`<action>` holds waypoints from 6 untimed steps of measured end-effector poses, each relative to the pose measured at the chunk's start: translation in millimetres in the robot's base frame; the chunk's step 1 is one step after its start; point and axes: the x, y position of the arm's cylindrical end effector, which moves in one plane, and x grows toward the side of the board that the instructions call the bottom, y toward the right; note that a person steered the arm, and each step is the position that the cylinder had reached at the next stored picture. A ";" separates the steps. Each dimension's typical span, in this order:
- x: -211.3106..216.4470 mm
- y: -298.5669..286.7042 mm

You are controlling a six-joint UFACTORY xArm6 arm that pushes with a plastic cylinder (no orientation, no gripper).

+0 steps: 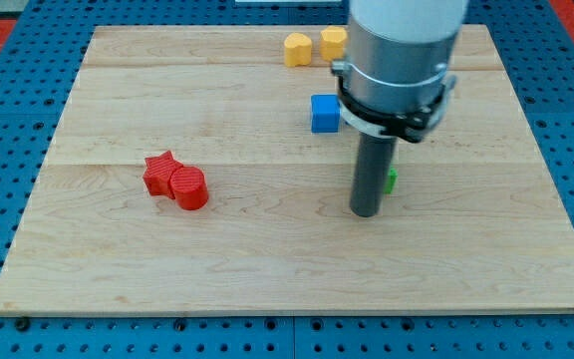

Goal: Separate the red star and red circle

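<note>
Camera view: small red plastic star block touches red plastic circle block, left on the pale wooden worktop; likely light, rigid, easily slid; push at their seam; my tip, a jawless tool holding nothing, stands well right.

I work in what looks like a robotics lab bench: a pale wooden counter resting on a blue perforated base plate with regular rows of mounting holes, scattered only with small coloured test blocks like a blue cube
</note>
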 end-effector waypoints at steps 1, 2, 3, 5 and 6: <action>-38.9 7.3; -46.6 0.5; -67.7 -25.6; -63.2 -50.5; 18.4 -99.9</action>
